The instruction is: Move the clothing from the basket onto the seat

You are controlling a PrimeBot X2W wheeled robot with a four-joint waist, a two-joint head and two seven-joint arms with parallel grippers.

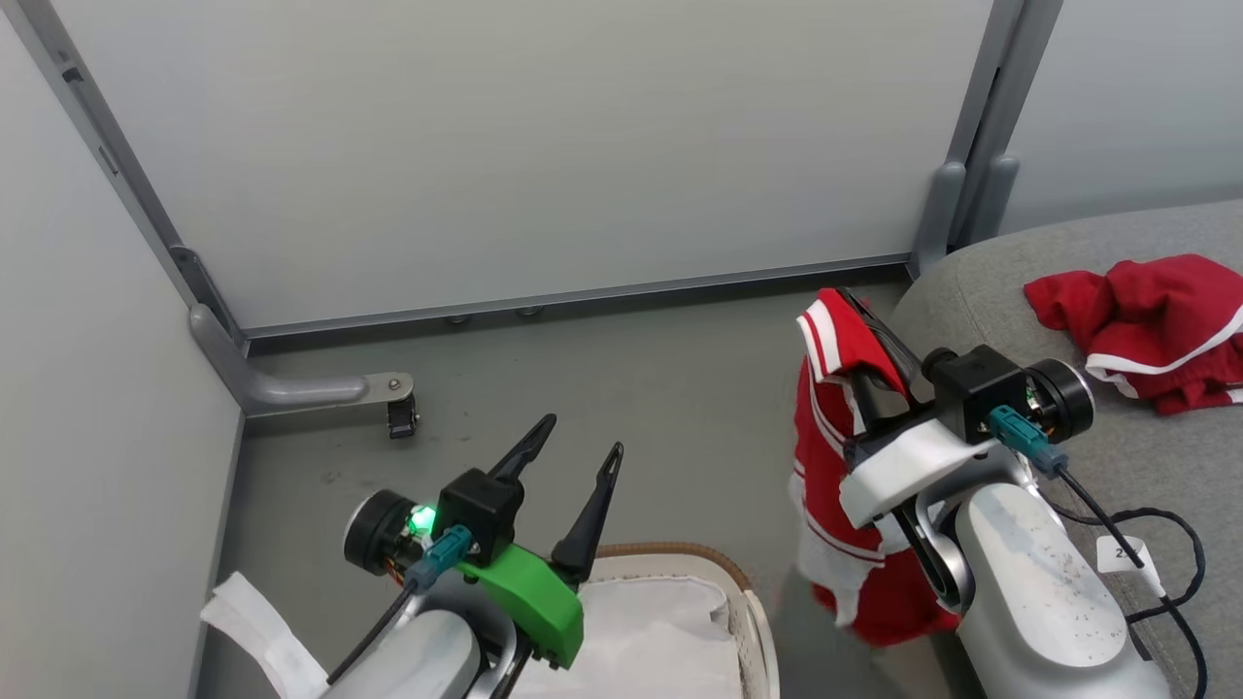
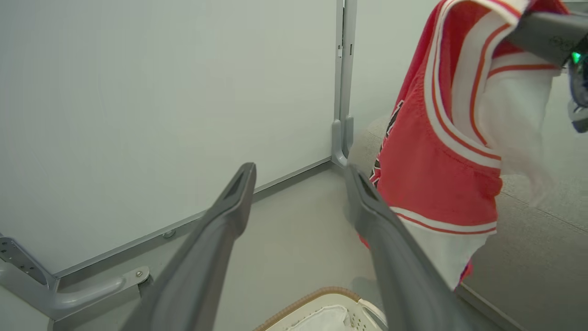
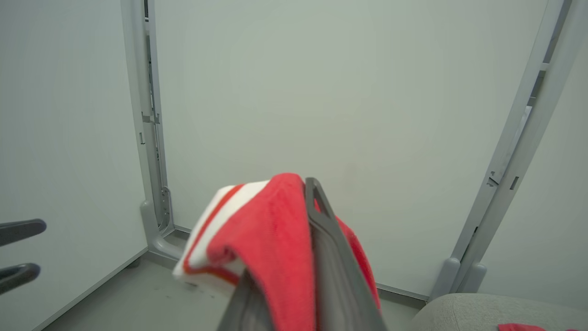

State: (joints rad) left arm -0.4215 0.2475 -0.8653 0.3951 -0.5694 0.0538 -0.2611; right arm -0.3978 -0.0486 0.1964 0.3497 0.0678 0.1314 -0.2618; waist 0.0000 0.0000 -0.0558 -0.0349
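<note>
grips the striped jersey [image 1: 825, 437] in the right pincer [image 1: 859, 316], clamped shut on a fold near a white-trimmed edge, just beside the seat's [image 1: 991, 291] rounded end and not yet over it. hangs limp below the grip, down past the seat's side toward the floor [image 1: 631, 388]. holds the left pincer [image 1: 583, 434] spread wide with nothing in it, well apart from the seat, above the basket [image 1: 670, 553]. shows a white liner [image 1: 641, 621] in the part of the basket in view. finds the white-trimmed red garment [image 1: 1156, 320] lying crumpled on the seat, back from its edge. looks light, soft and floppy: likely to drape, swing and catch on the seat's edge, unlikely to slip from a firm pinch. best taken by a bunched fold or a thick trimmed hem, then lifted clear of the seat's edge before letting go.
</note>
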